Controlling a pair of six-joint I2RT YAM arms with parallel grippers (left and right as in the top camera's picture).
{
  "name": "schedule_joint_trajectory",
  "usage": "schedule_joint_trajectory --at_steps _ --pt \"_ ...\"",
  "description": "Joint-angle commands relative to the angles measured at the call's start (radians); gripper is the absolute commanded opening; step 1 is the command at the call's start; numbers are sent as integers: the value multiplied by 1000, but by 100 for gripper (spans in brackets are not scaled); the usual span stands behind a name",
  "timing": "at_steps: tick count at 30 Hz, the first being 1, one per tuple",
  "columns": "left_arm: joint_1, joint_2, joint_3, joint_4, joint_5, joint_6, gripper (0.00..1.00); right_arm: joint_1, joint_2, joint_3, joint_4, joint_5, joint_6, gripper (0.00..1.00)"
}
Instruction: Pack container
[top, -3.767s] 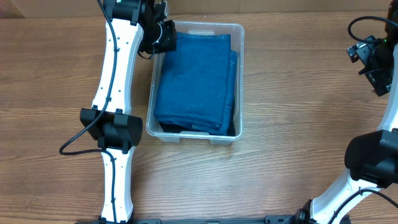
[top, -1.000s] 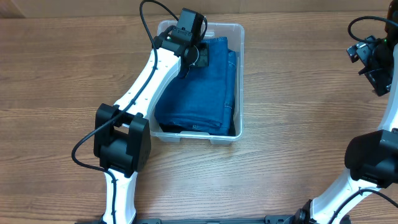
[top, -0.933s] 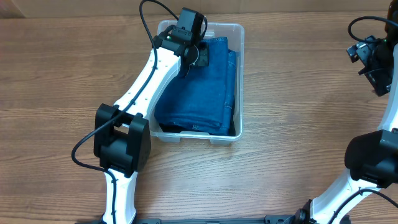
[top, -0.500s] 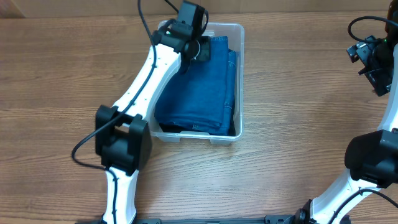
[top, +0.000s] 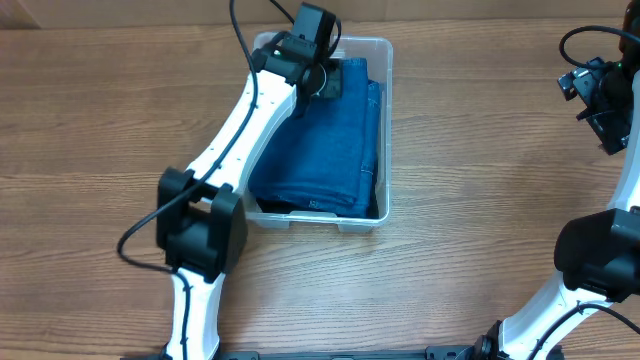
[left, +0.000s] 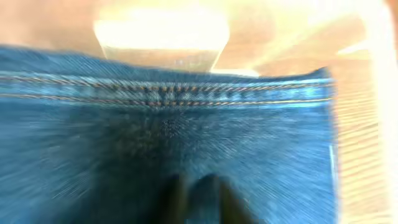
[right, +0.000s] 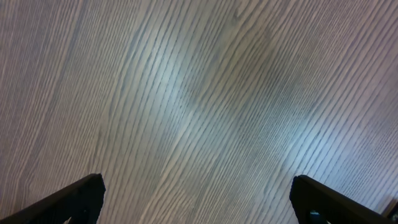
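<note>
The container (top: 386, 120) was found standing on the wooden table (top: 100, 120), towards the far edge, with its long sides running away from the robot. It was filled by a folded blue denim garment (top: 320, 150), laid flat and covering nearly the whole floor of the tub. A dark strip was noted beneath the fold along the near and right edges.

The left gripper (top: 326, 82) was positioned at the far end of the container, low over the denim. The left wrist view was heavily blurred. In it a stitched seam (left: 168, 93) was seen running across the cloth, and two dark fingers (left: 175, 198) were seen close together at the bottom edge. Whether they were released or clenched on the cloth could not be told.

The right gripper (right: 196, 193) was held well apart from the container, over bare table at the right side. Its jaws were spread wide with nothing between them.
</note>
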Motion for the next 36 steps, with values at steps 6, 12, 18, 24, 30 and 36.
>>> schedule_joint_trajectory --at_steps 6,12,18,24,30,36 --pt "-6 -467 20 -188 -42 22 100 3 -26 1 1 2 4 100" --pt "-7 -694 20 -354 -16 36 100 3 -26 1 2 2 4 100" --pt "-66 -970 -56 -433 21 38 100 3 -26 1 1 2 4 100" --pt "-126 -1298 -396 -296 30 35 100 3 -26 1 1 2 4 100" --pt "-126 -1410 -552 -442 34 -100 100 3 -26 1 1 2 4 100" --pt "-126 -1410 -582 -522 2 28 100 3 -26 1 2 2 4 100"
